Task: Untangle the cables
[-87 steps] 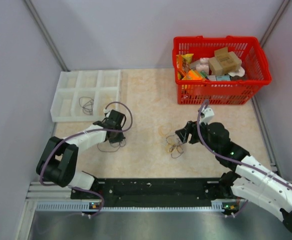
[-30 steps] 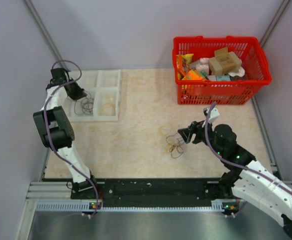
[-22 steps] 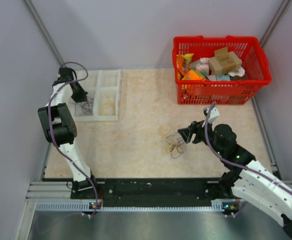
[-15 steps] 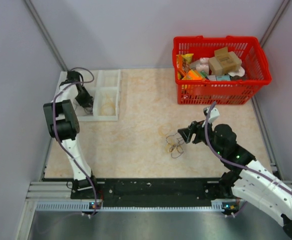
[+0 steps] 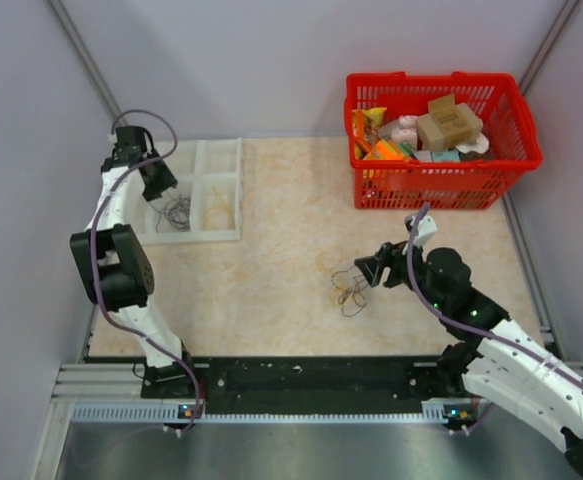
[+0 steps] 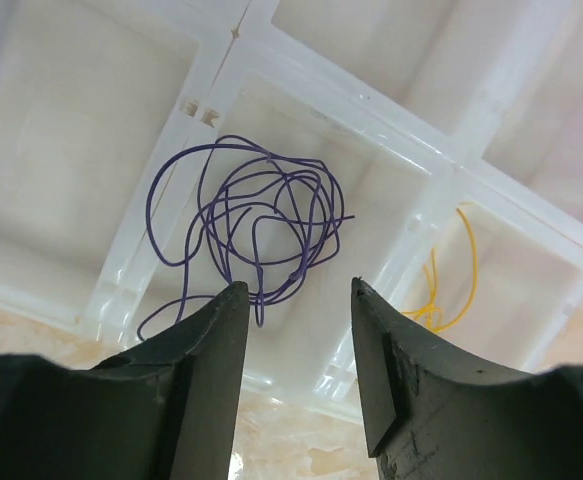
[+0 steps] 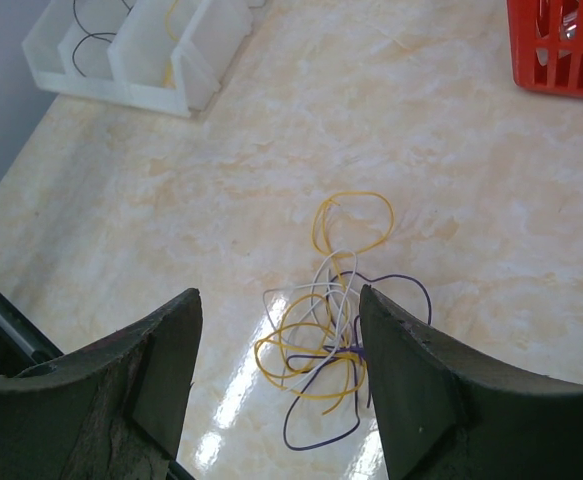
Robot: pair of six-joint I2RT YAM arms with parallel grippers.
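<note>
A tangle of thin yellow, white and purple cables [image 5: 348,288] lies on the table's middle. My right gripper [image 5: 367,268] hovers just right of it. In the right wrist view the gripper [image 7: 278,295] is open and empty, and the tangle [image 7: 331,330] lies beyond its tips. My left gripper [image 5: 161,186] hangs over the white tray [image 5: 196,150]. In the left wrist view it [image 6: 298,290] is open above a loose purple cable [image 6: 261,220] that lies in a compartment. A yellow cable [image 6: 451,290] lies in the compartment beside it.
A red basket [image 5: 436,185] full of packets and boxes stands at the back right. The white tray's walls [image 6: 441,190] divide it into several compartments. Grey side walls close in the table on the left and right.
My left gripper has opened over the tray and drawn back slightly; the purple cable now lies loose in its compartment. The right arm and the tangle have not moved.
</note>
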